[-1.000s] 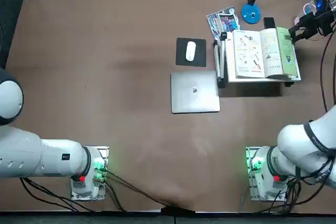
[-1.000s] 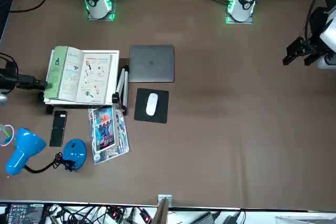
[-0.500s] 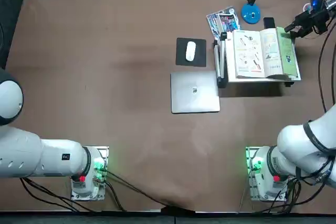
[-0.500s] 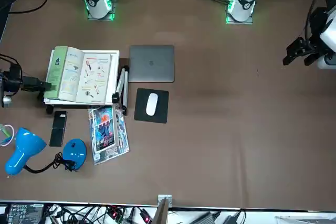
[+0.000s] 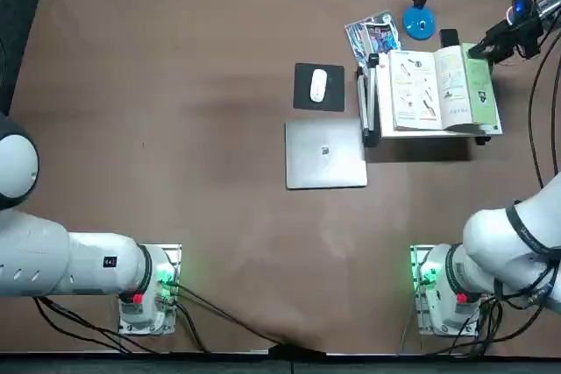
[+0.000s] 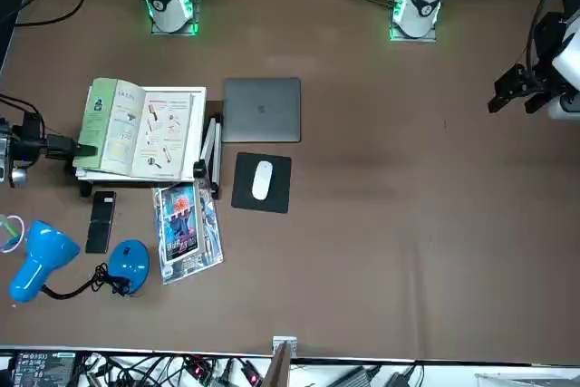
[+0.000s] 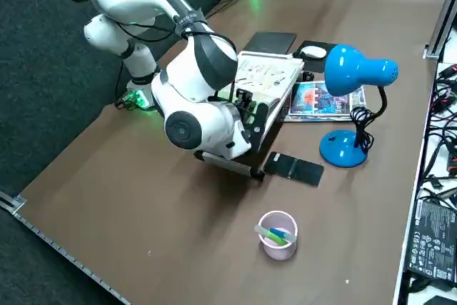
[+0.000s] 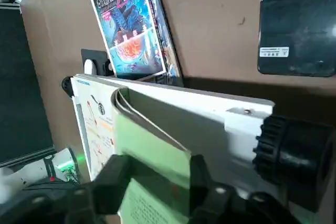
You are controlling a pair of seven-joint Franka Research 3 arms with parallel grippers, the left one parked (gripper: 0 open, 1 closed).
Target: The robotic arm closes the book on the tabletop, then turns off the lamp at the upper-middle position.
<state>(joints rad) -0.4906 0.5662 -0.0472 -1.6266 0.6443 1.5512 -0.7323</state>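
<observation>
- Matte brown counter (image 5: 219, 129) spreads out below my right arm (image 7: 203, 69), with its right hand (image 8: 157, 166) over at the book's green-cover edge
- I see the hand's two fingers spread, a wide gap between them, and the green cover showing in that gap
- My book (image 6: 149, 129) lies open right at the hand, its white illustrated pages running off to the left of the fingers, on a white stand (image 6: 197, 106)
- Beyond the hand, away from the arm bases, I have the lamp (image 7: 350, 73), standing on its round blue base with its blue head raised on the thin black neck
- Nearer to the hand than the lamp base is the black phone (image 6: 101, 222), flat on the counter just beside the stand
- Farther left of the hand, past the phone, I can see the glossy blue leaflet (image 6: 183, 228)
- White mouse (image 5: 318, 85) on its dark mat (image 5: 302, 98), well apart from the hand on its left, with the closed grey laptop (image 5: 325, 154) nearer the bases
- Out beyond the hand and past the phone, to my right of the lamp, stands the pink cup (image 7: 278, 249) with pens in it
</observation>
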